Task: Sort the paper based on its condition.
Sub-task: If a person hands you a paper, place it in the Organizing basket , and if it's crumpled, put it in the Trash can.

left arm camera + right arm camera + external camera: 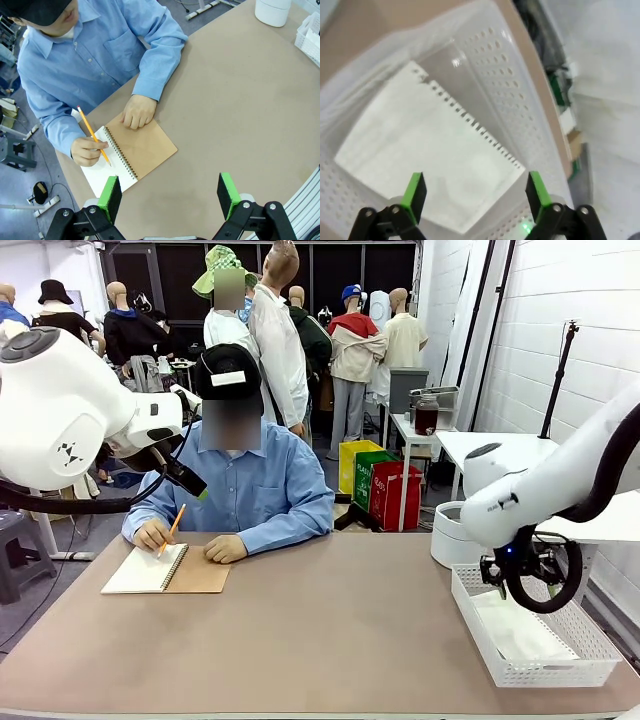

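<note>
Brown table (pixel 330 630), person's hands (pixel 137 111) on notebook (pixel 131 157), paper (pixel 427 155) in basket (pixel 580 655).

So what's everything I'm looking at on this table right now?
table: one, brown, shared by robot and person
notebook: one, brown cover, white page open, in front of the person
pencil: one, yellow, in the person's hand
basket: one, white mesh, near the table's right edge
paper: one flat white sheet, inside the basket
tub: one, white, behind the basket
left gripper: open, above the notebook
right gripper: open, above the basket
</note>
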Robot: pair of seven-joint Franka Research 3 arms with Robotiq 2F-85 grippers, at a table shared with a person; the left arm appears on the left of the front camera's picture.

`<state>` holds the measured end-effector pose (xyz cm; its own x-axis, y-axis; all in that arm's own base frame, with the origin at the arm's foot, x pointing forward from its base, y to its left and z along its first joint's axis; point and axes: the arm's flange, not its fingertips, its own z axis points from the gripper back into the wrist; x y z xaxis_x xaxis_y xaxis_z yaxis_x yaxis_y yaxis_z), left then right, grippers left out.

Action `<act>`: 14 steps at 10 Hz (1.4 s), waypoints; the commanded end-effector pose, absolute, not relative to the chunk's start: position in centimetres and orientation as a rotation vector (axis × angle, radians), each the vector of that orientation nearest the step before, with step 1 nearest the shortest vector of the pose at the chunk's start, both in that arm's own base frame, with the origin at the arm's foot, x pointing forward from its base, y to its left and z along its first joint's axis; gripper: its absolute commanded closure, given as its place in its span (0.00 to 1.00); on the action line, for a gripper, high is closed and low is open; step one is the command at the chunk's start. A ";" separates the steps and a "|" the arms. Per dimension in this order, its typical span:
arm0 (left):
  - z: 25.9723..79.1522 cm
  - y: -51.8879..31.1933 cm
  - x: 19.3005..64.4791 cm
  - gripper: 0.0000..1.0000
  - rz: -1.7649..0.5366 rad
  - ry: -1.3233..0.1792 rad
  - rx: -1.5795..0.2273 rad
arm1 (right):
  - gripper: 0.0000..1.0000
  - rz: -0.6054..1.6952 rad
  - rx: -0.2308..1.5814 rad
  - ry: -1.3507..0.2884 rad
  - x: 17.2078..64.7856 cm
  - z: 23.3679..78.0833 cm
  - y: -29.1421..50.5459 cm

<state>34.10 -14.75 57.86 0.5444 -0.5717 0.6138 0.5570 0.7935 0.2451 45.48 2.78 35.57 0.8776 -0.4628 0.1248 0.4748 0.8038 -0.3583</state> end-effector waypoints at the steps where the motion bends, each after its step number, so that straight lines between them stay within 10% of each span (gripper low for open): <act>1: 57.8 -14.7 34.1 0.00 -0.673 -0.737 0.024 | 0.00 -0.490 -0.270 -0.016 44.2 36.8 1.4; 5: 57.8 -14.7 34.1 0.00 -0.673 -0.737 0.024 | 0.00 -0.415 -0.017 -0.092 44.8 39.1 2.0; 14: 57.8 -14.7 34.1 0.00 -0.673 -0.737 0.024 | 0.00 -0.486 -0.200 -0.045 44.6 39.4 1.9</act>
<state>34.10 -14.75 57.86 0.5443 -0.5717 0.6139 0.5570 0.7935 0.2451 44.49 1.67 39.49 0.8917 -0.4456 0.0791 0.4526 0.8773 -0.1597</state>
